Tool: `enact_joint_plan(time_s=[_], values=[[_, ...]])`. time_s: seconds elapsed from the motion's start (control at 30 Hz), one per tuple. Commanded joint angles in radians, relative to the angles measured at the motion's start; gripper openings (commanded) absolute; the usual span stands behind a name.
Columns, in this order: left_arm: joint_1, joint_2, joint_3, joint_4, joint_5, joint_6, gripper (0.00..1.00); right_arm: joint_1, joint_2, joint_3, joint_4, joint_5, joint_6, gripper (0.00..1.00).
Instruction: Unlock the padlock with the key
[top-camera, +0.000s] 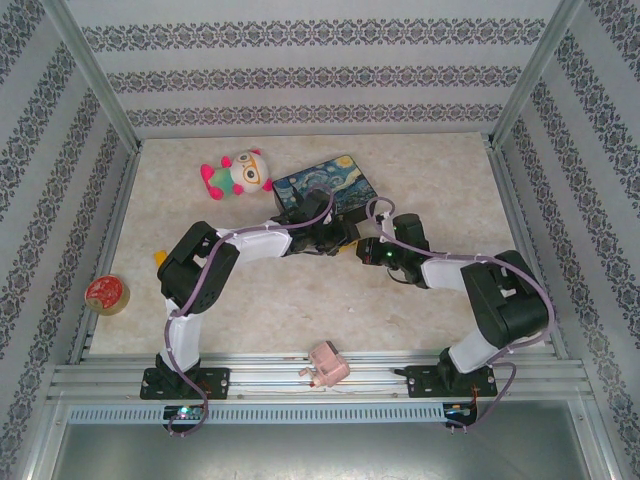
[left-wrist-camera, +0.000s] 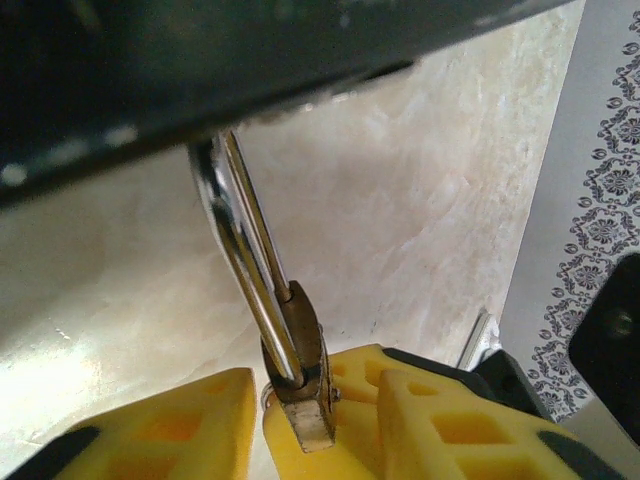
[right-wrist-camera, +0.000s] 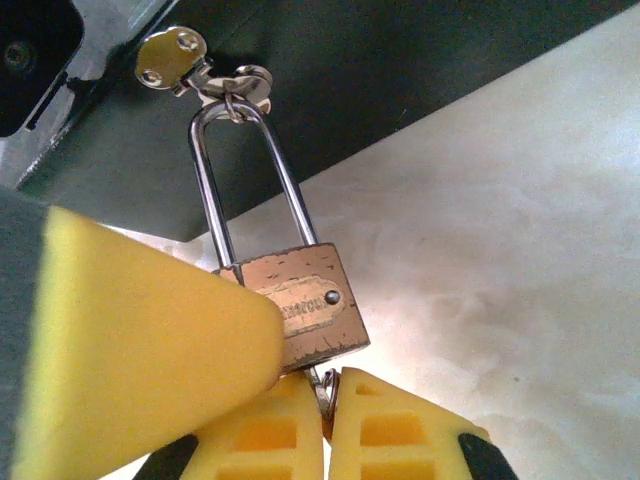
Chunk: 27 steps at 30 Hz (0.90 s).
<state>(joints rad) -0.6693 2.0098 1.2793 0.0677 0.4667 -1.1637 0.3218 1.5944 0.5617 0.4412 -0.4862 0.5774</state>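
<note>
Two arms meet in the top view at the near edge of the box (top-camera: 322, 178), well up the bench (top-camera: 300, 310). The left arm (top-camera: 200, 265) reaches in from one side and the right arm (top-camera: 500, 300) from the other, their jaws almost nose to nose. From up there I can't pick out anything held between them.

Looking along the left wrist, the padlock (left-wrist-camera: 303, 340) shows edge-on. Its shackle (left-wrist-camera: 235, 230) runs up to the dark underside of the box (left-wrist-camera: 200, 60), and its body drops down between the yellow fingers (left-wrist-camera: 170, 430). The body hangs nearer the left-hand finger, while a sliver of bench (left-wrist-camera: 400, 220) shows between them. The left jaws stand open around it and do not clamp it.

From the right wrist the padlock (right-wrist-camera: 300, 305) faces me flat, hanging by its shackle (right-wrist-camera: 290, 170) from the hasp (right-wrist-camera: 215, 80) on the box (right-wrist-camera: 420, 80). Its long axis points straight from the hasp down to the right jaws. A left finger (right-wrist-camera: 130, 340) overlaps one side of the body. The right fingers (right-wrist-camera: 390, 435) are drawn almost together just under the base, pinching a sliver of metal that I take to be the key (right-wrist-camera: 324, 385). It sits in line with that axis and touches the bottom of the lock. By my reckoning the coming move is a twist about that same line. That makes it the right arm's job, with the left arm only keeping the body from swinging round.
</note>
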Motion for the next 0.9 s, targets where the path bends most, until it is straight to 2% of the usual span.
enact_joint_plan(time_s=[0.0, 0.1, 0.2, 0.43, 0.53, 0.63, 0.87], values=[[-0.012, -0.022, -0.037, -0.02, 0.019, -0.033, 0.4, -0.015, 0.027, 0.001, 0.193, -0.061, 0.123, 0.0], [-0.012, -0.041, -0.051, 0.006, -0.033, -0.03, 0.4, -0.025, 0.063, -0.015, 0.282, -0.082, 0.19, 0.0], [-0.012, -0.059, -0.062, 0.03, -0.107, -0.008, 0.51, -0.039, 0.102, -0.035, 0.381, -0.103, 0.246, 0.0], [-0.012, -0.076, -0.058, 0.075, -0.307, 0.064, 0.49, -0.036, 0.138, -0.029, 0.441, -0.106, 0.256, 0.0], [-0.012, -0.054, -0.031, 0.092, -0.317, 0.097, 0.44, -0.036, 0.131, -0.017, 0.431, -0.105, 0.253, 0.0], [-0.012, -0.024, -0.016, 0.124, -0.306, 0.097, 0.35, -0.035, 0.131, -0.004, 0.422, -0.106, 0.25, 0.0], [-0.012, 0.029, 0.02, 0.167, -0.27, 0.071, 0.31, -0.023, 0.142, 0.012, 0.404, -0.085, 0.23, 0.0]])
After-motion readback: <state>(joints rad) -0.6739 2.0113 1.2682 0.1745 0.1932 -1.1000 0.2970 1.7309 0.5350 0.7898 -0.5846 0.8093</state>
